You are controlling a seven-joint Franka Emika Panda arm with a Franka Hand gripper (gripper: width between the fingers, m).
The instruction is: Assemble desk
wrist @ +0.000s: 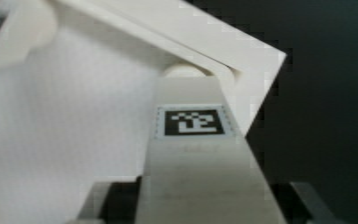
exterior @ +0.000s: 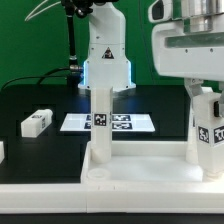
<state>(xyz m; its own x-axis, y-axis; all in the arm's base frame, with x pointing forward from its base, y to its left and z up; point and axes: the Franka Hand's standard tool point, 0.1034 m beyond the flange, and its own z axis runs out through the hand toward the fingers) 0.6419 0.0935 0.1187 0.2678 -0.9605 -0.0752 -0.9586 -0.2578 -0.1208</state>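
The white desk tabletop (exterior: pixel 130 180) lies along the front of the exterior view, sockets up. One white leg (exterior: pixel 101 120) stands upright in a socket at its left corner. My gripper (exterior: pixel 203 98) is at the exterior view's right, shut on a second tagged white leg (exterior: pixel 206 135) that stands upright at the tabletop's right corner. In the wrist view this leg (wrist: pixel 195 150) runs from between my fingers (wrist: pixel 115 203) down to the tabletop's corner (wrist: pixel 194 55). Its lower end is hidden, so I cannot tell how deep it sits.
A loose white leg (exterior: pixel 37 122) lies on the black table at the exterior view's left, and another white part (exterior: pixel 2 150) shows at the left edge. The marker board (exterior: pixel 108 123) lies behind the standing leg. The arm's base (exterior: pixel 105 55) stands at the back.
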